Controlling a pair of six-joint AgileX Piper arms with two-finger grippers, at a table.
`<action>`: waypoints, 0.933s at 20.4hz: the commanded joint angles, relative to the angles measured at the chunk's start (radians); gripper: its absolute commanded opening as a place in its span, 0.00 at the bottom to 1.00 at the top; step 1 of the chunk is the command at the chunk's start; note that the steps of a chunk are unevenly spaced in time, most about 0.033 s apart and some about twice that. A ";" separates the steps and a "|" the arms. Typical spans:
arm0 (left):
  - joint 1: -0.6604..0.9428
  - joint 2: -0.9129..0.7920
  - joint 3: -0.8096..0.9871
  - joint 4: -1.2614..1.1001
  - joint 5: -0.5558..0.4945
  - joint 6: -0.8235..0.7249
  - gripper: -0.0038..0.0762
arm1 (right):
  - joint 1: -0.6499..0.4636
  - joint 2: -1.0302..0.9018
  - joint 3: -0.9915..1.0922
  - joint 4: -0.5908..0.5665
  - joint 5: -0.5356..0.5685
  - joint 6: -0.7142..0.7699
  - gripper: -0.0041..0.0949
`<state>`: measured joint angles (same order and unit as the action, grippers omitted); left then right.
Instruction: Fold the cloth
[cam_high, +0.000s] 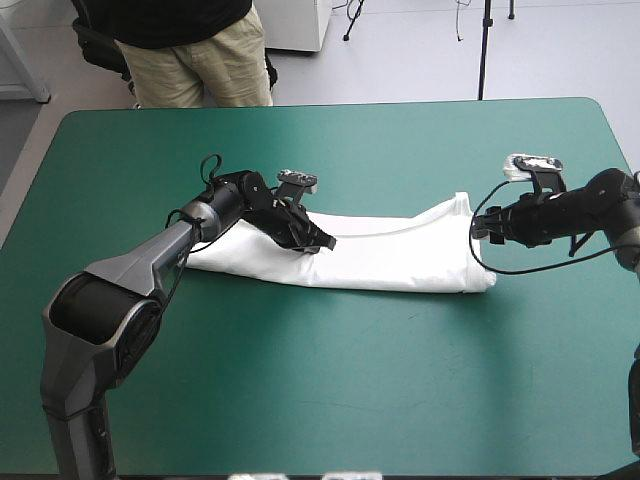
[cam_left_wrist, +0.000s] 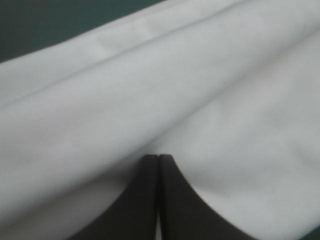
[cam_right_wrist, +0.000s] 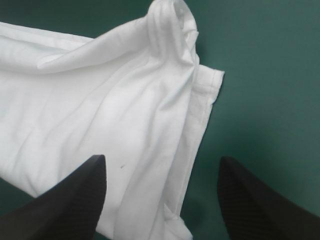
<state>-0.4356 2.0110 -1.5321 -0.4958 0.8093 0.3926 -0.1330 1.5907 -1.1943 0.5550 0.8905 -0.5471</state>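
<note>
One white T-shirt (cam_high: 400, 255) lay in long band on worktop (cam_high: 330, 380). Left jaws stood shut and empty over it; right jaws stood released, its end between.

White T-shirt (cam_high: 400, 255), seemingly folded lengthwise, lies across mid table (cam_high: 330, 400).

The table (cam_high: 350, 380) wears a teal-green cover. A white T-shirt (cam_high: 400, 255), folded into a long band, lies flat across its middle.

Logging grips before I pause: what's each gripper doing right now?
Left gripper: shut, holding nothing, over the T-shirt.
Right gripper: open, holding nothing, at the T-shirt's end.
</note>
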 joint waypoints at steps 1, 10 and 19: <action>-0.004 -0.034 -0.024 -0.034 -0.008 0.003 0.03 | -0.003 0.007 -0.024 0.054 -0.009 -0.033 0.66; -0.004 -0.032 -0.024 -0.036 -0.004 0.003 0.03 | 0.007 0.185 -0.024 0.154 -0.010 -0.113 0.66; -0.004 -0.034 -0.024 -0.035 -0.016 0.005 0.03 | 0.026 0.258 -0.026 0.233 0.100 -0.250 0.03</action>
<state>-0.4356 2.0170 -1.5333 -0.5062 0.8025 0.3957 -0.1144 1.8757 -1.2147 0.7491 0.9441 -0.7450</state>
